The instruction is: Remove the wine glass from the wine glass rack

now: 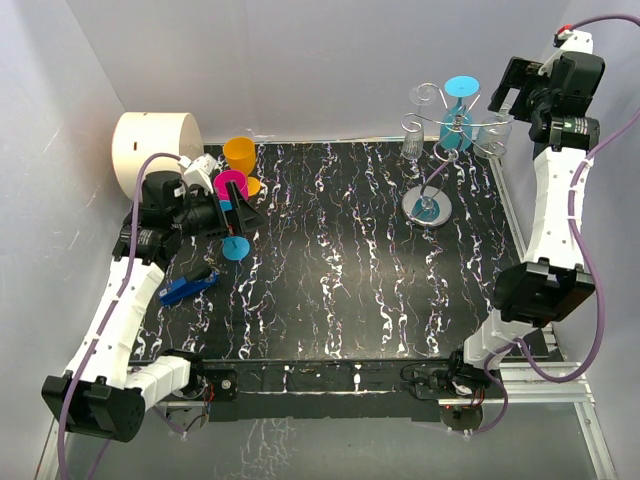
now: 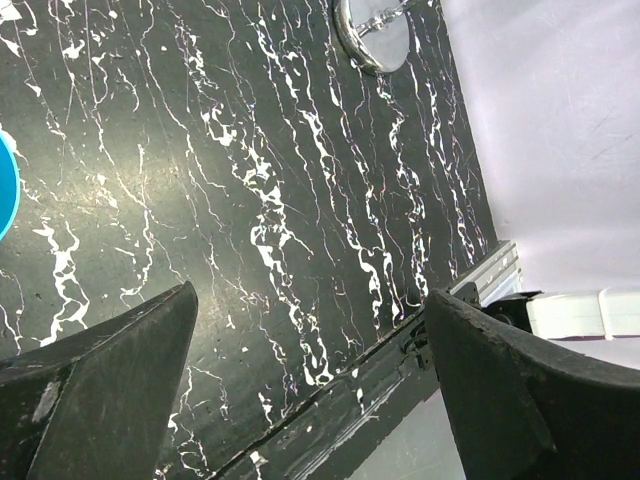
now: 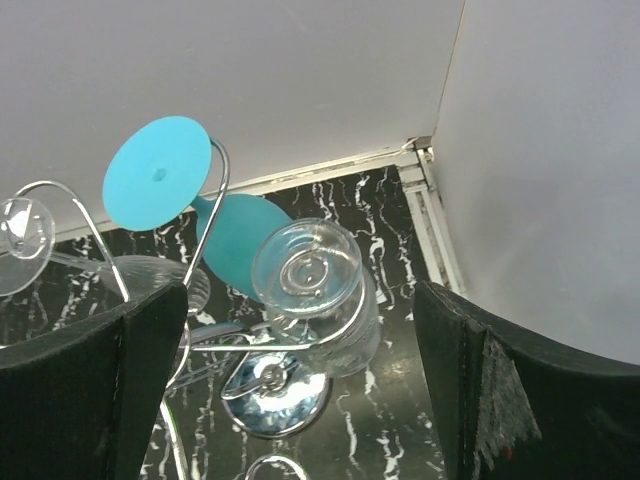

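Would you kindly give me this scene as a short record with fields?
rack: wine glass rack stands at the far right of the table
hanging glasses: blue wine glass and clear wine glass, both upside down on the rack's arms
right arm: right gripper open, just to the right of the rack, holding nothing
left arm: left gripper open, over the left side, holding nothing
task status: no glass gripped yet

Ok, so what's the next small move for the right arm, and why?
Probably ease the right claw forward around the clear wine glass: the claw is open, and that glass hangs on the wine glass rack, centred between its fingers.
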